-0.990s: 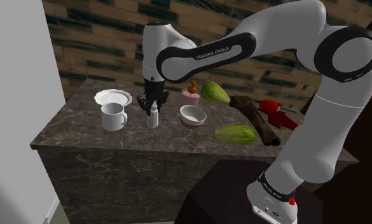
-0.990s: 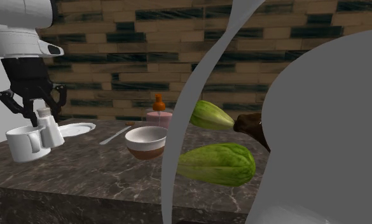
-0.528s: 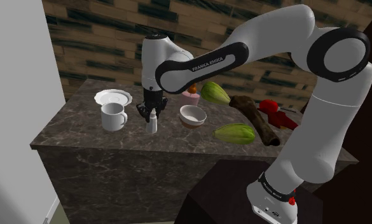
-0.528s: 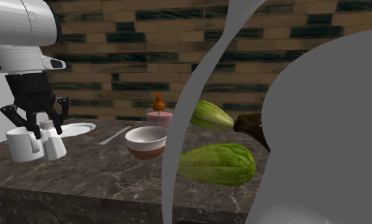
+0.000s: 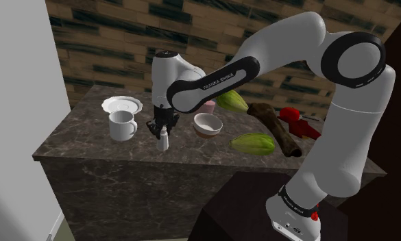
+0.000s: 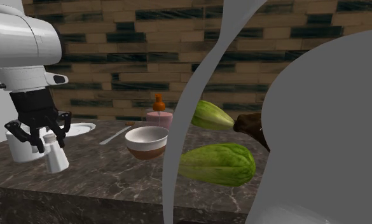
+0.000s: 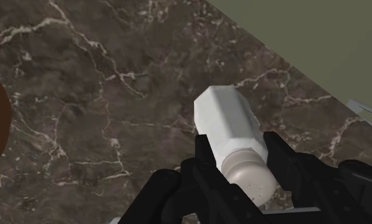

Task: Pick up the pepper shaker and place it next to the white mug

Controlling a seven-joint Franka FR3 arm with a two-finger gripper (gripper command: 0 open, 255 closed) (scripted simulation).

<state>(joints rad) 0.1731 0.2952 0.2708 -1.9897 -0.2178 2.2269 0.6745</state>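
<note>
The black gripper (image 5: 162,131) points down over the dark marbled counter (image 5: 82,145), and its two fingers (image 7: 204,154) are clenched on the neck of the white pepper shaker (image 5: 164,142), one on each side just under the rounded cap. In the wrist view the pepper shaker (image 7: 231,129) runs straight out from between the fingers, its faceted body over the counter top near the counter's edge. Seen from the second exterior view, the pepper shaker (image 6: 56,157) is upright with its base at the counter surface; whether it touches the surface cannot be told. The white mug (image 5: 122,126) stands near it on the shoulder view's left, apart from it, with a white plate (image 5: 121,105) behind the mug. On the shaker's other side sits a white bowl with a brown base (image 5: 208,124), and beyond that lie two green vegetables (image 5: 253,144), a long brown object (image 5: 277,128) and a red object (image 5: 295,120). In the second exterior view a pink bottle with an orange top (image 6: 159,115) stands behind the bowl.
</note>
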